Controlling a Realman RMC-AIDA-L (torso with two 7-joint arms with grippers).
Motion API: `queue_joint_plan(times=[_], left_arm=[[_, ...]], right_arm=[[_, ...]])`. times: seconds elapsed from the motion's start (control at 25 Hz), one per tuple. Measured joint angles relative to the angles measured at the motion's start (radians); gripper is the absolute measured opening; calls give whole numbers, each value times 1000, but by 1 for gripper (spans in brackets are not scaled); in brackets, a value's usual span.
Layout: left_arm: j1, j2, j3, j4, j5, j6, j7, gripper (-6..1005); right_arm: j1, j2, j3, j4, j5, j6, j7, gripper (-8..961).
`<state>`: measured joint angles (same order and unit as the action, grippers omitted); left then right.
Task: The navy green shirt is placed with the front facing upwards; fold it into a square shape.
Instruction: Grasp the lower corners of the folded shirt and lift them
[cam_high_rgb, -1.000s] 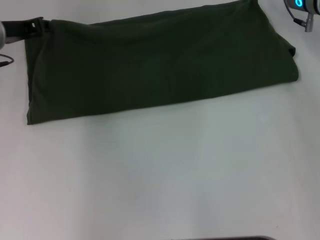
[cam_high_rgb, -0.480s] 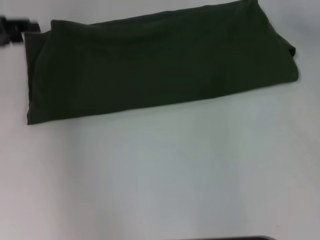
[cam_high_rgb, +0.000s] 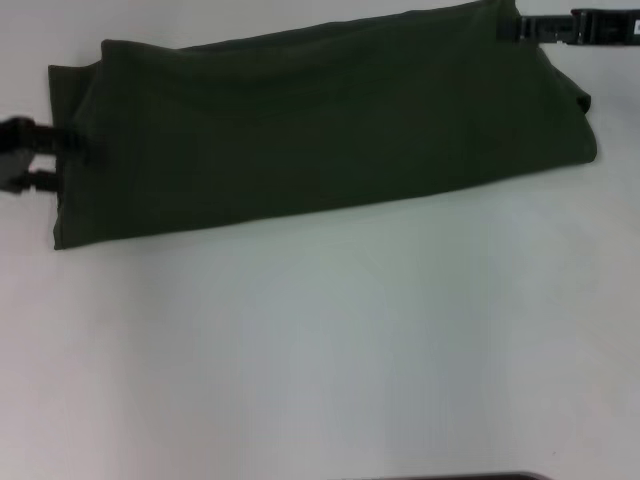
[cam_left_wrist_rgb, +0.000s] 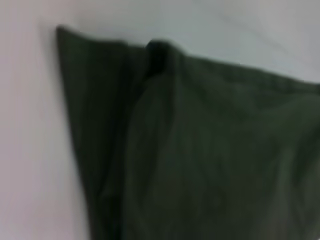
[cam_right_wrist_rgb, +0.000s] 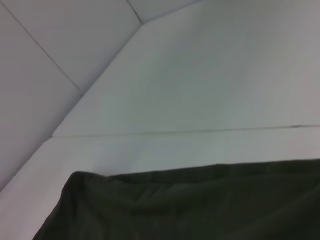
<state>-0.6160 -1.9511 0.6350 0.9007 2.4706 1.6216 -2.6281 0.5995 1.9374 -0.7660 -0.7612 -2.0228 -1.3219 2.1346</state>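
The navy green shirt (cam_high_rgb: 320, 125) lies folded into a long dark band across the far half of the white table, plain side up, with no lettering showing. My left gripper (cam_high_rgb: 58, 160) is open at the middle of the shirt's left edge, one finger on each side of that spot. My right gripper (cam_high_rgb: 520, 28) reaches in from the right at the shirt's far right corner. The left wrist view shows a layered corner of the shirt (cam_left_wrist_rgb: 200, 150). The right wrist view shows a shirt (cam_right_wrist_rgb: 200, 205) edge lying on the table.
White table (cam_high_rgb: 320, 350) stretches from the shirt to the near edge, where a dark strip (cam_high_rgb: 440, 476) shows. In the right wrist view a seam (cam_right_wrist_rgb: 200, 131) runs across the table behind the shirt, and pale wall panels (cam_right_wrist_rgb: 45, 90) rise beyond it.
My left gripper has moved from the shirt's far left corner down to the middle of its left edge. My right gripper has come back in to the far right corner.
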Motion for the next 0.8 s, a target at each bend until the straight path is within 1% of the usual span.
queue_joint_plan(times=[0.08,0.24,0.4,0.68,0.8], left_arm=[[-18,9,0,-55,42,-20,-4,843],[-25,17,-4,-91,55,-45,-4,878],[-27,19,-6,-123,62,-69,-4,888],[-26,20,0,-186,93,-177,-4,887],[-30,20,4,-201,94,-183,0,887]], right_arm=[[-1,-3,0,-1,-22,-19,14,928],[-2,-5,0,-2,-29,-29,20,931],[-4,-4,1,-2,-29,-36,24,930],[-11,1,1,2,-31,-40,22,930],[-16,4,1,2,-31,-39,23,930]])
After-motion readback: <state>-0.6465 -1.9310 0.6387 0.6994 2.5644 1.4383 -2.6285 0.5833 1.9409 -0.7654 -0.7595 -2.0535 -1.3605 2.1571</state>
